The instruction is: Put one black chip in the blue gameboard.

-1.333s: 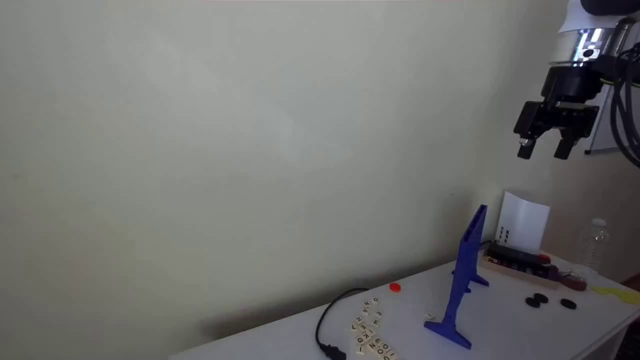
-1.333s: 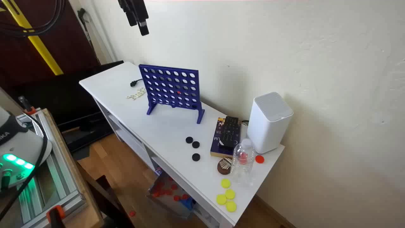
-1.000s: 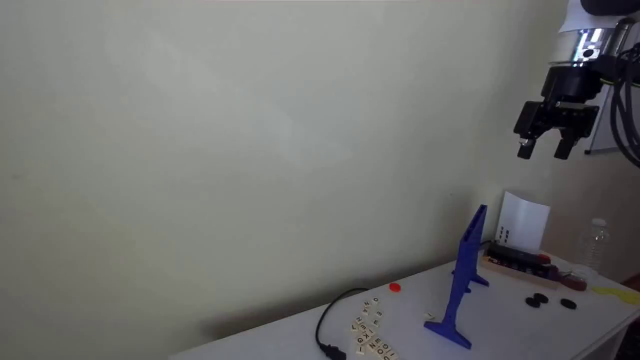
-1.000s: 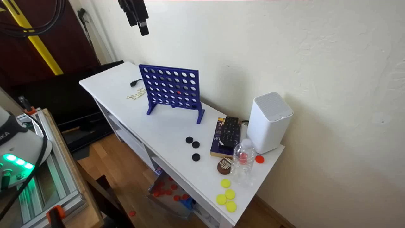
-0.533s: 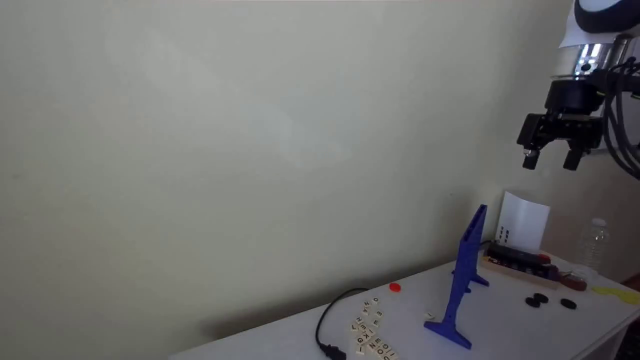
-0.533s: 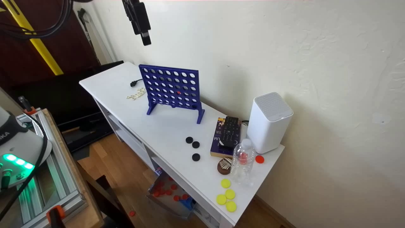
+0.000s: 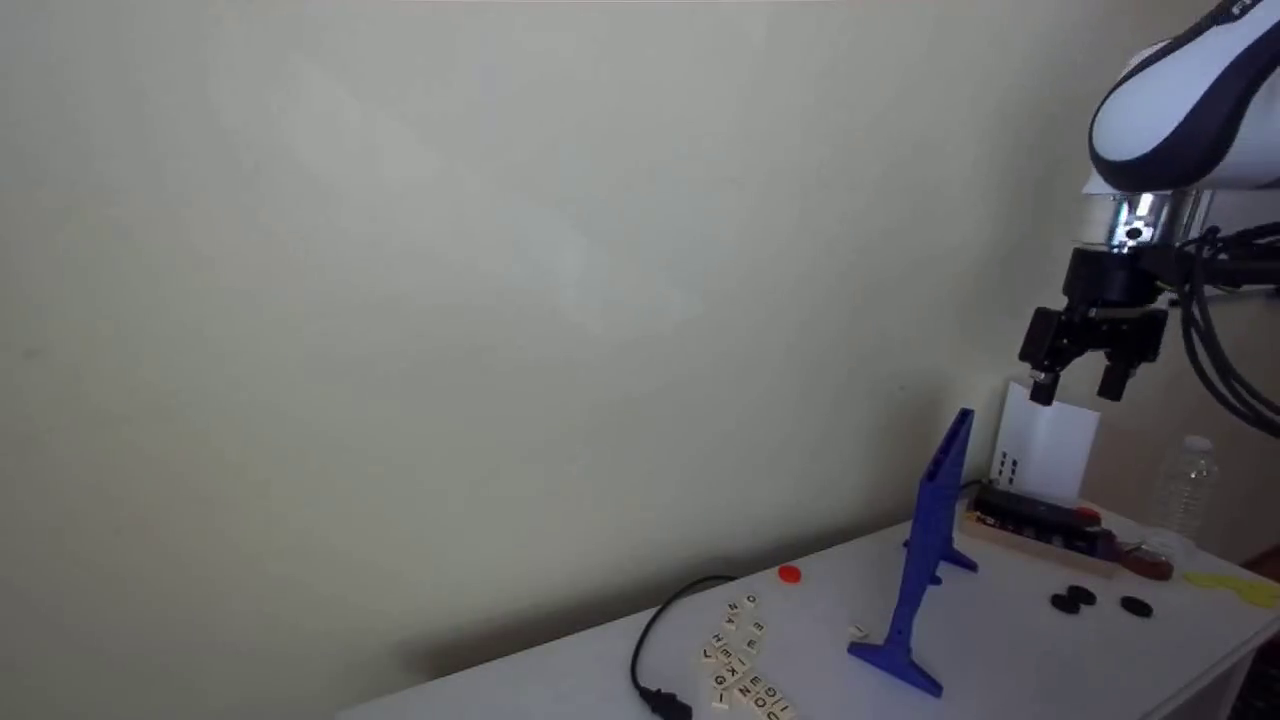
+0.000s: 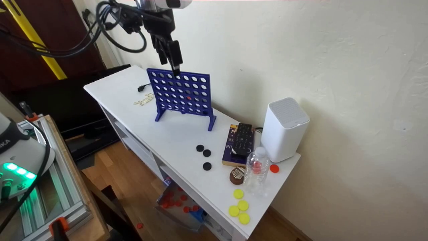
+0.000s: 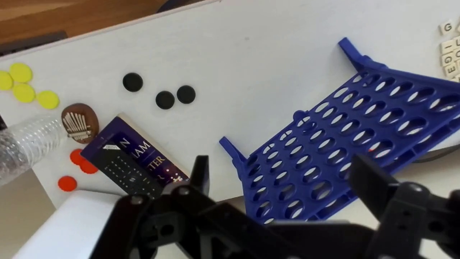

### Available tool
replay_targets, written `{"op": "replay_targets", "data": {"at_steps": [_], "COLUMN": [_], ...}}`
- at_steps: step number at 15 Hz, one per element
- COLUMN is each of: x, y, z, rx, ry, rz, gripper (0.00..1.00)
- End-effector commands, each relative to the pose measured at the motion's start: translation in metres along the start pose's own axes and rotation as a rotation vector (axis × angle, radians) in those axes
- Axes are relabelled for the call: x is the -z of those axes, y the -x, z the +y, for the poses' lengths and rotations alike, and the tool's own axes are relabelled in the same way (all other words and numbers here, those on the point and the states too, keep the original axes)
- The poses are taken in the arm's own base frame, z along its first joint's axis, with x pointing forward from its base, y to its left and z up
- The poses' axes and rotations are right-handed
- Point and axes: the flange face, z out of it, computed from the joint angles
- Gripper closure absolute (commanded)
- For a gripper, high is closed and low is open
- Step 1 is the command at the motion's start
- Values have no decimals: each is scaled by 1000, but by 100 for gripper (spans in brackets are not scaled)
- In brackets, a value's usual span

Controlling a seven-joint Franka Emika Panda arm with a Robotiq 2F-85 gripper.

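Gripper (image 7: 1077,388) hangs wide and empty; three black chips (image 9: 165,99) lie on the table (image 9: 251,79), so picking one and slotting it into the board (image 9: 345,140) likely remain.

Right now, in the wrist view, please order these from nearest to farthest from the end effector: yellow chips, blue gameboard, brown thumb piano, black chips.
1. Blue gameboard: right of centre, partly covered by the end effector.
2. Black chips: left of centre, upper half.
3. Brown thumb piano: farther left.
4. Yellow chips: far left, upper half.
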Motion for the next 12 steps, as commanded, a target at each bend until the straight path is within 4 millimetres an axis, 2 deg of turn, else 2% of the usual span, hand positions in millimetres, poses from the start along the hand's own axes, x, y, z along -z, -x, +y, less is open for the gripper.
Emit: {"op": "replay_targets", "data": {"at_steps": [1,2,3,6,12], "x": [-31,-40,-27,-43,-41], "y": [-16,-18,-10,-13,-16], "z": [7,6,3,4,4], "rx": [114,119,84,106,111], "ry": [18,16,15,22,24], "rz": [48,63,42,47,52], "gripper": [0,0,0,0,0]}}
